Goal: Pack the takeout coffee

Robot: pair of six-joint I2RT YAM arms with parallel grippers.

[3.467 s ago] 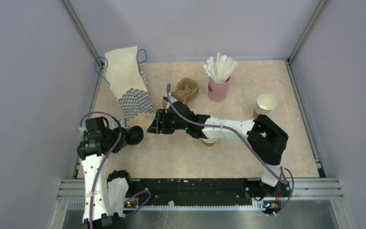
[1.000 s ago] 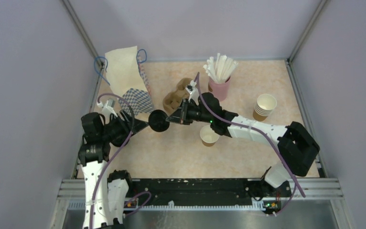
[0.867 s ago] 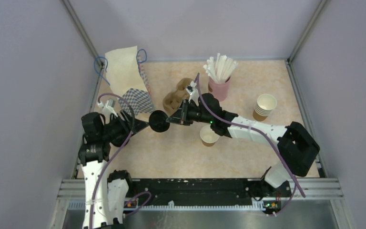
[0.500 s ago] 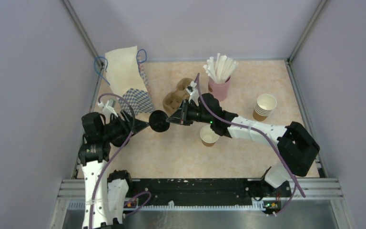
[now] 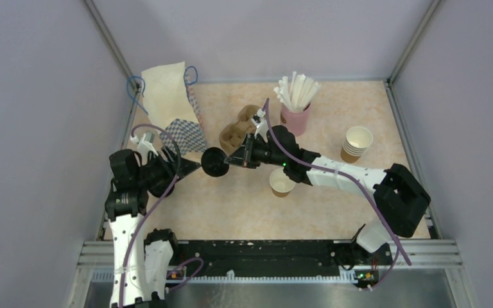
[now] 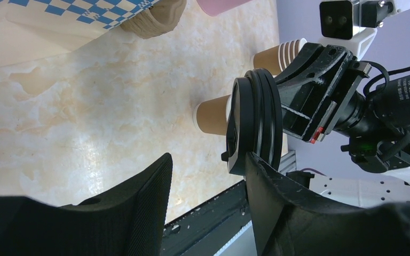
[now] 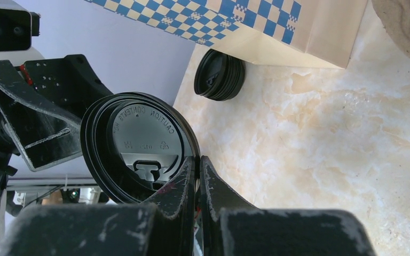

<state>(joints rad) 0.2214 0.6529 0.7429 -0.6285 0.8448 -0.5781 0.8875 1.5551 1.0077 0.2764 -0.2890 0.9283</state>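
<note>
Mid-frame, the right gripper (image 5: 230, 161) pinches the rims of a few round, nested black plastic lids (image 5: 213, 162). The left gripper (image 5: 194, 168) stands spread beside them.

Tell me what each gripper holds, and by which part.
The right gripper pinches the nested black lids by their rims. The left gripper is open beside the lids, gripping nothing.

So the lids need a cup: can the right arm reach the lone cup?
Probably yes: the lone cup stands uncovered beside its forearm; the right gripper, shut on the lids, must fold back.
</note>
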